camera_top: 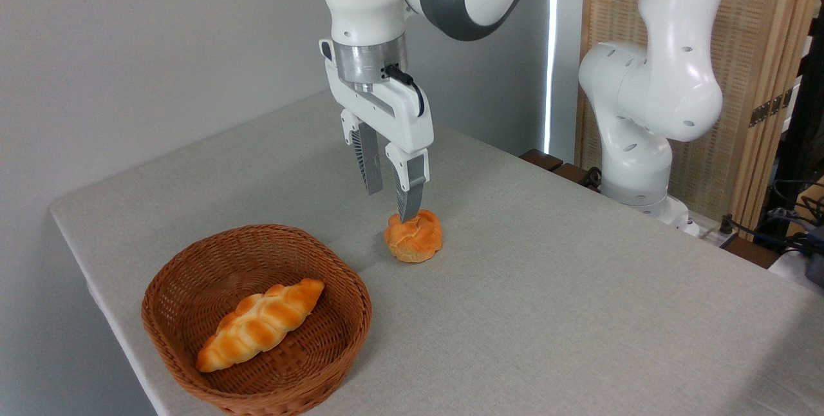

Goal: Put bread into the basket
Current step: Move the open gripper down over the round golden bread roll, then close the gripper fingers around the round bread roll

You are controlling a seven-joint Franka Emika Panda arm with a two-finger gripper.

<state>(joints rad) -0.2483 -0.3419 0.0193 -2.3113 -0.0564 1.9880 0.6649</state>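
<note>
Nearest us sits the round reddish-brown woven wicker basket point(256, 321) on the grey cloth worktop point(547, 287), already holding one long braided golden loaf point(261, 323). Beyond its rim, apart from it, the small round knotted golden-orange bun point(414, 236) rests on the cloth. We note the end effector point(391, 196) poised just over the bun, fingers parted, gripping nothing — one tip touching or nearly touching its top. We judge the bun light and soft — pinch across its middle, gently.
</note>
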